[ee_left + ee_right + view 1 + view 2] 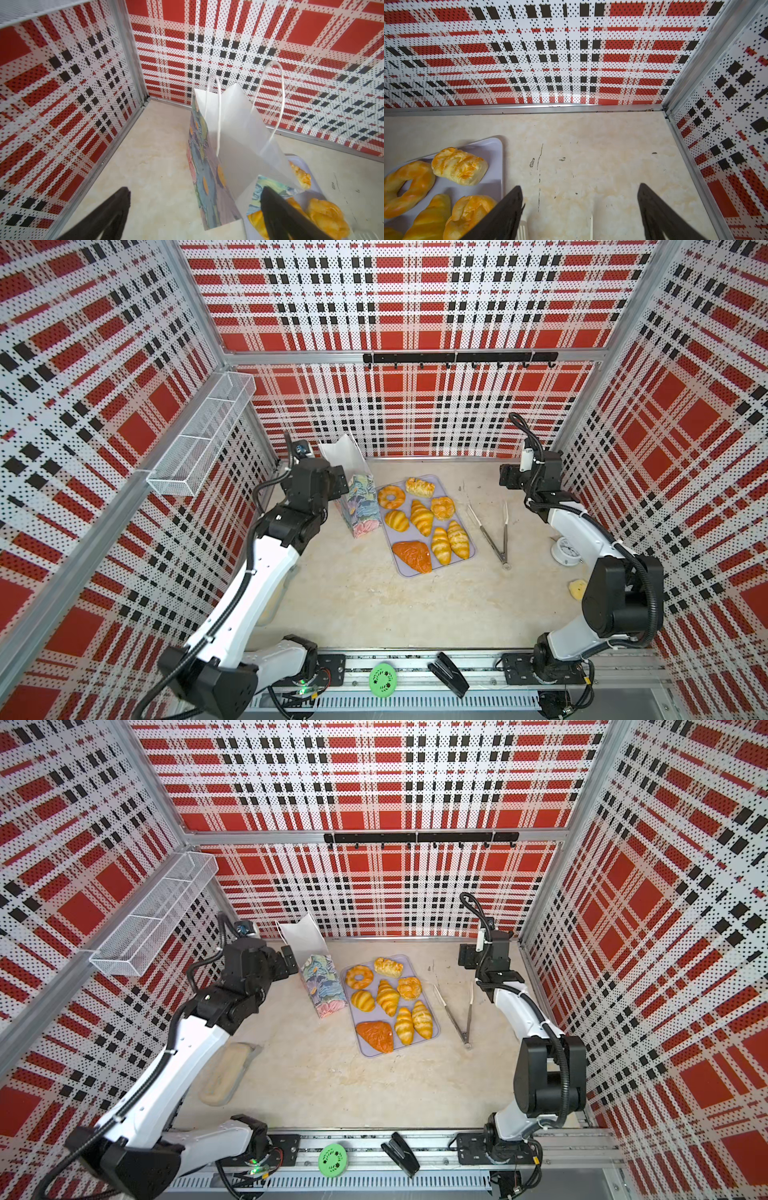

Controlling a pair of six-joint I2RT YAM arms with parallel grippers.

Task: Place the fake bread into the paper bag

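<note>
bread all on the tray, bag standing open, both sets of jaws wide

at the left we see the left gripper [341,483] close beside the paper bag [361,506], its jaws spread wide and holding nothing. in the left wrist view the bag's near corner sits between them, and we cannot tell whether either one touches the paper. the bag stands upright on the bench [374,605], mouth open and white inside showing, just beside the left edge of the lilac tray [409,536]. the fake bread [422,517] lies on that tray, all eight pieces: ring doughnut [391,497], braided piece [420,486] and round bun [443,507] at the far end, four croissants [441,545] in the middle, the darker triangle [412,556] at the near corner. right of the tray, apart from it, metal tongs [494,535] lie in a v. farther right the right gripper [579,187] hangs over the bench above the tongs' tips, jaws wide and empty.
</note>
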